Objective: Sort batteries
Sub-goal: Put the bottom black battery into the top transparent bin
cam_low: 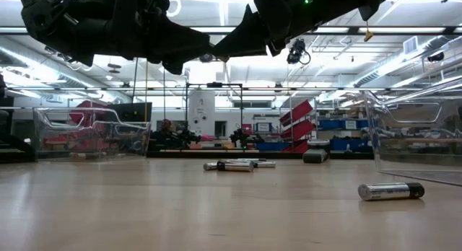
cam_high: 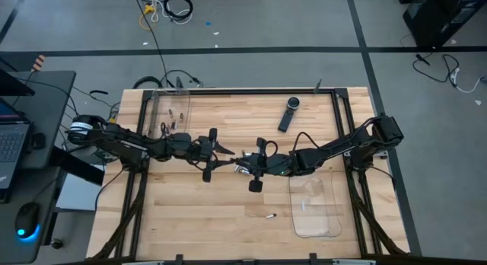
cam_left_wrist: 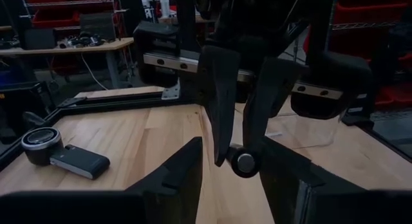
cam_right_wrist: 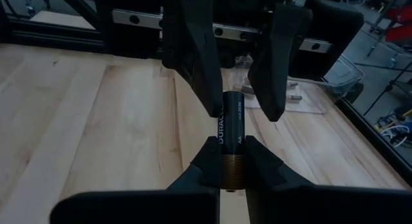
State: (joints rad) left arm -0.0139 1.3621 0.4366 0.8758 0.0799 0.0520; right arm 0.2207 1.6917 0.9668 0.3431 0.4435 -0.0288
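Above the table's middle, my right gripper (cam_high: pixel 243 163) (cam_right_wrist: pixel 232 147) is shut on a black-and-copper AA battery (cam_right_wrist: pixel 233 124), seen end-on in the left wrist view (cam_left_wrist: pixel 244 161). My left gripper (cam_high: pixel 228 154) (cam_left_wrist: pixel 232 150) faces it, open. Its fingers (cam_right_wrist: pixel 196 63) stand on either side of the battery's black free end. One loose battery (cam_high: pixel 269 216) (cam_low: pixel 391 191) lies on the wood. A few more (cam_low: pixel 238 165) lie farther back. My right gripper pinches the battery between its two fingers at the copper-coloured end (cam_right_wrist: pixel 232 169). The fingers come level from the table's right and lie along the battery. The black end (cam_right_wrist: pixel 233 105) sticks out past the fingertips, and the battery is lifted clear of the table. My left gripper: whether its fingertips touch the black end, I cannot tell.
A clear tray (cam_high: pixel 169 126) at the far left holds a few batteries (cam_high: pixel 172 113). Another clear tray (cam_high: pixel 323 219) at the near right holds one battery (cam_high: pixel 303 206). A long black device (cam_high: pixel 288 113) (cam_left_wrist: pixel 61 156) lies near the far edge. Black frame rails border the table.
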